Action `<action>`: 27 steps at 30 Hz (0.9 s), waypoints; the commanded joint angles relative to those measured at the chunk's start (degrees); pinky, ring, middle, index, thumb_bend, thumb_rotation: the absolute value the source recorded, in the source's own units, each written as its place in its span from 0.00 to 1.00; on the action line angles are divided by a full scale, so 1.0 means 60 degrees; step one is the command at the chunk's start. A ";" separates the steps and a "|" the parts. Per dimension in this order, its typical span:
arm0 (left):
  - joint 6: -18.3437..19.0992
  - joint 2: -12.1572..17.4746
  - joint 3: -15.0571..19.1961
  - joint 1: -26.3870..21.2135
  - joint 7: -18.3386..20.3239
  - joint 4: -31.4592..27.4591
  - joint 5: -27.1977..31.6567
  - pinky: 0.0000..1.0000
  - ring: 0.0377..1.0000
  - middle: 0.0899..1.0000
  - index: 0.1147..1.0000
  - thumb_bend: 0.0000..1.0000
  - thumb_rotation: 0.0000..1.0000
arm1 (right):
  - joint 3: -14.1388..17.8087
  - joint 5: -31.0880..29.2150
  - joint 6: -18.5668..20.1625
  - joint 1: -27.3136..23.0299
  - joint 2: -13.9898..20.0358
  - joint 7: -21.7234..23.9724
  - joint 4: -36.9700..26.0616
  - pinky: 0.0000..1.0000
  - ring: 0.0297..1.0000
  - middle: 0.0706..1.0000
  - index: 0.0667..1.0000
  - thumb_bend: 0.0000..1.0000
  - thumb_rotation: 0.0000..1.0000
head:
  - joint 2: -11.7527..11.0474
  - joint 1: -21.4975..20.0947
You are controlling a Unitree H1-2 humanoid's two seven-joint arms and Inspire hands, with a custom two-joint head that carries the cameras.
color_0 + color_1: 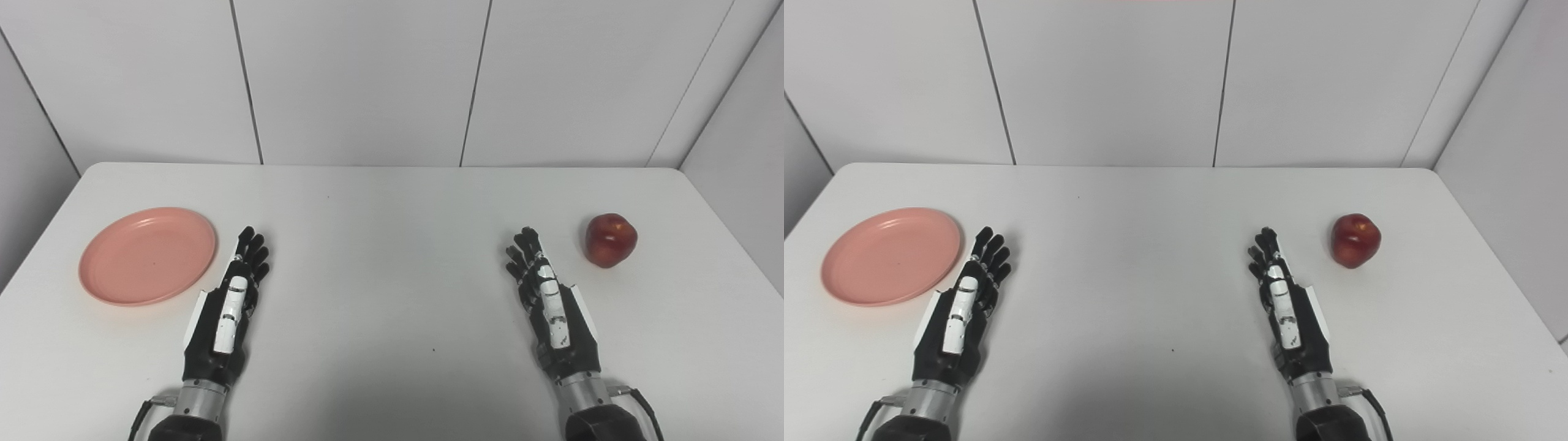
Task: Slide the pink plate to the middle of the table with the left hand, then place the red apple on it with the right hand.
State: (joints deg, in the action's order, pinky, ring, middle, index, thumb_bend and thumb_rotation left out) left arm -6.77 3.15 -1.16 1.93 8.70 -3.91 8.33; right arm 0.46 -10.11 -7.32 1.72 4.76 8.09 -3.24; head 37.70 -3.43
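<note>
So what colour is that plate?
Salmon pink, plain; the plate shows best in the left eye view.

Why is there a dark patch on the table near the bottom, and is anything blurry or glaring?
Left eye view: a soft grey shadow darkens the table between the left hand and right hand; pink plate sharp, no glare. Right eye view: same shadow; the red apple shows a small highlight and a faint shadow; nothing blurred.
</note>
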 commanded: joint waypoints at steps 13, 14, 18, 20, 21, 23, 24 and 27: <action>-0.0040 -0.0135 -0.0024 0.0420 -0.0040 0.0108 0.0056 1.00 1.00 1.00 0.98 0.29 1.00 | 0.0026 0.0040 -0.0234 0.0283 -0.0141 -0.0013 0.0429 0.98 0.97 0.99 0.99 0.40 1.00 | -0.0022 0.0000; -0.0062 -0.0126 -0.0030 0.0418 -0.0022 0.0121 0.0060 1.00 1.00 1.00 0.98 0.29 1.00 | 0.0029 0.0024 -0.0248 0.0282 -0.0140 -0.0001 0.0442 0.98 0.97 0.99 0.99 0.40 1.00 | -0.0022 0.0009; -0.0050 -0.0137 -0.0035 0.0425 -0.0022 0.0108 0.0071 1.00 1.00 1.00 0.98 0.29 1.00 | 0.0032 0.0008 -0.0317 0.0265 -0.0119 0.0037 0.0496 0.98 0.97 0.98 0.99 0.40 1.00 | -0.0019 0.0023; -0.0088 -0.0123 -0.0040 0.0413 0.0002 0.0146 0.0076 1.00 1.00 1.00 0.98 0.29 1.00 | 0.0041 0.0009 -0.0288 0.0265 -0.0133 0.0014 0.0481 0.98 0.96 0.98 0.99 0.40 1.00 | -0.0031 0.0035; -0.0088 -0.0115 -0.0045 0.0410 0.0017 0.0148 0.0083 1.00 1.00 1.00 0.98 0.29 1.00 | 0.0043 0.0021 -0.0282 0.0258 -0.0135 0.0004 0.0489 0.97 0.96 0.98 0.99 0.40 1.00 | -0.0043 0.0032; -0.0074 -0.0108 -0.0050 0.0406 0.0018 0.0141 0.0073 1.00 1.00 1.00 0.98 0.30 1.00 | 0.0043 0.0023 -0.0270 0.0251 -0.0132 0.0008 0.0497 0.97 0.97 0.99 0.99 0.40 1.00 | -0.0052 0.0024; -0.0067 -0.0108 -0.0050 0.0404 0.0011 0.0137 0.0060 1.00 1.00 1.00 0.98 0.29 1.00 | 0.0041 0.0017 -0.0263 0.0250 -0.0129 0.0016 0.0496 0.98 0.97 0.99 0.99 0.40 1.00 | -0.0052 0.0024; -0.0076 -0.0116 -0.0038 0.0400 -0.0008 0.0170 0.0052 1.00 1.00 1.00 0.98 0.29 1.00 | 0.0035 -0.0019 -0.0282 0.0251 -0.0128 0.0048 0.0497 0.98 0.97 0.99 0.99 0.40 1.00 | -0.0061 0.0022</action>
State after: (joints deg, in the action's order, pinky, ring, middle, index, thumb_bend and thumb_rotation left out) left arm -6.76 3.15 -1.16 2.02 8.73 -3.95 8.34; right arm 0.61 -9.95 -7.32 1.53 4.49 8.08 -3.04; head 37.35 -3.34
